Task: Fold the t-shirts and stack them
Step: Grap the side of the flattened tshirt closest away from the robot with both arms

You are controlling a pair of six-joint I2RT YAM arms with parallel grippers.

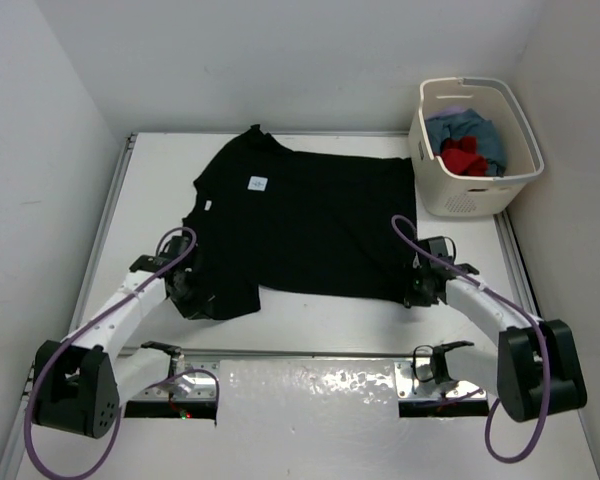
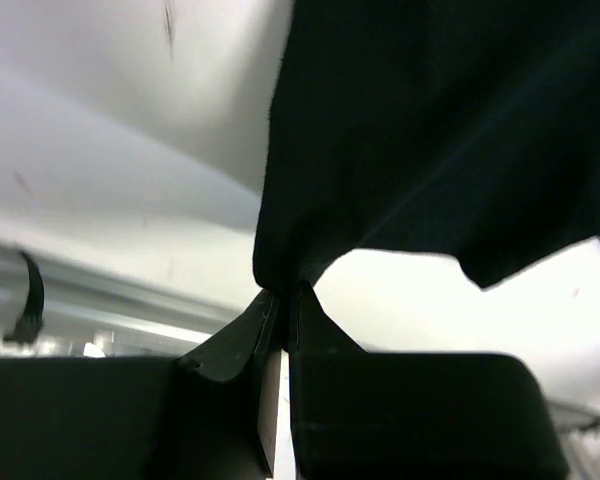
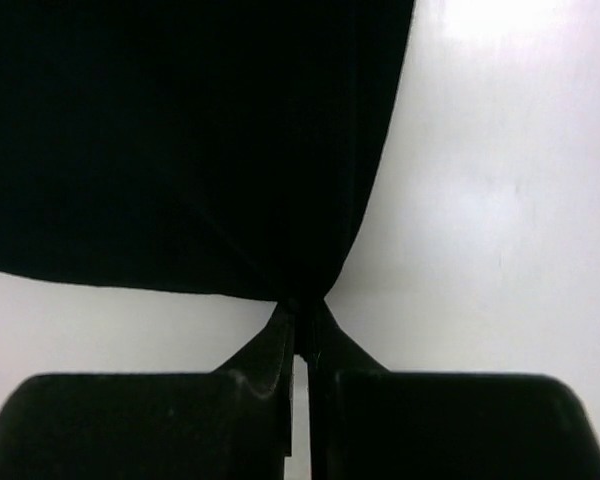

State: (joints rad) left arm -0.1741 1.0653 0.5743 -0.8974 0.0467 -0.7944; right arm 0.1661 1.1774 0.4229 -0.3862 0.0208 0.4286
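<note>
A black t-shirt (image 1: 310, 220) lies spread flat on the white table, its white neck label (image 1: 258, 183) facing up. My left gripper (image 1: 192, 298) is shut on the shirt's near-left sleeve; the wrist view has its jaws (image 2: 282, 292) pinching the black cloth (image 2: 430, 130). At the shirt's near-right hem corner my right gripper (image 1: 420, 292) is shut on the cloth, its tips (image 3: 304, 305) pressed together around the black fabric (image 3: 180, 130). More t-shirts, a teal-blue one (image 1: 475, 132), a red one (image 1: 463, 158) and a bit of lavender, sit crumpled in the basket.
A cream plastic laundry basket (image 1: 470, 195) stands at the table's back right corner. White walls close in on the left, back and right. A metal rail (image 1: 310, 375) with both arm bases runs along the near edge.
</note>
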